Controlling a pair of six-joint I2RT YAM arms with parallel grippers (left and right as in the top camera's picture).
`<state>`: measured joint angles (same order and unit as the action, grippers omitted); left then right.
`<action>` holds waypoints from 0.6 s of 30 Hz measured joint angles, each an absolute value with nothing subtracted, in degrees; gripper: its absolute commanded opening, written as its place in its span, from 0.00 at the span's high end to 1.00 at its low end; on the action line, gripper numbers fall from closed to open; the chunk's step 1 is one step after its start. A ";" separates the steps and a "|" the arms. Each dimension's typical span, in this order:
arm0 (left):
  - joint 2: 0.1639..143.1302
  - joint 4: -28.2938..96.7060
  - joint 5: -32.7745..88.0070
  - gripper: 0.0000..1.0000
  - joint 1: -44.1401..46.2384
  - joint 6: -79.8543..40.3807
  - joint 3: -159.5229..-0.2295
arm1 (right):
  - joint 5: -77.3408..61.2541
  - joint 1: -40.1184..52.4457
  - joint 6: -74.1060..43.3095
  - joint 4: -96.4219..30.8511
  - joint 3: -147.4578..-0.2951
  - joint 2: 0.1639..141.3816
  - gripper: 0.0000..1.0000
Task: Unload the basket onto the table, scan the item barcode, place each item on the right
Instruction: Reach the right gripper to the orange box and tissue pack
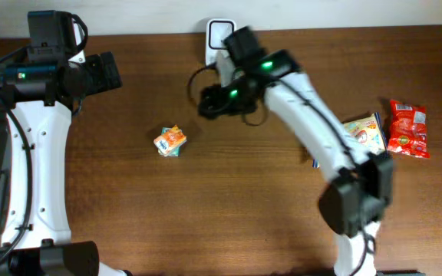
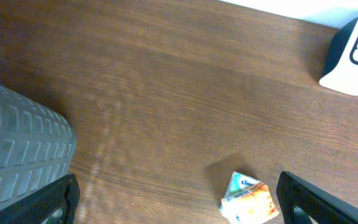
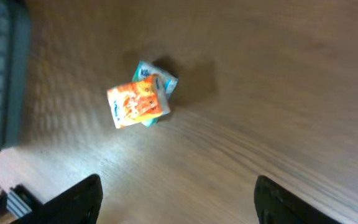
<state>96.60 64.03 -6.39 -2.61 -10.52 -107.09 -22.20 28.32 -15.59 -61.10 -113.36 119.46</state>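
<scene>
On the table (image 1: 129, 215), two small stacked packs, one scanner (image 1: 218, 32), two packets (image 1: 408, 128)

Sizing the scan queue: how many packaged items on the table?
4. Orange pack on a teal one left of centre; yellow packet at right, partly covered by the right arm; red packet just right of it. The arm may hide more.

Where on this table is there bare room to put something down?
Bare wood lies between the left arm and the orange and teal packs, and along the near edge from those packs to the right arm. It is crowded at the right, by the yellow pack and red packet.
</scene>
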 measured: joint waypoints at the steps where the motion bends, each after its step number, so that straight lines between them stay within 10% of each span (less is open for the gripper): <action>1: 96.60 64.03 -6.42 0.01 -2.61 -10.52 -107.09 | -22.22 29.58 -16.99 -59.92 -113.36 121.95 0.23; 10: 96.60 64.05 -6.42 0.01 -2.61 -10.52 -107.09 | -27.29 33.47 -22.11 -51.37 -113.34 133.78 0.24; 18: 96.60 64.05 -6.39 0.01 -2.61 -10.52 -107.09 | -30.46 33.47 -22.87 -47.59 -113.36 136.88 0.49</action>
<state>96.60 64.05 -6.39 -2.61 -10.52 -107.09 -30.46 33.47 -22.87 -47.59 -113.36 136.88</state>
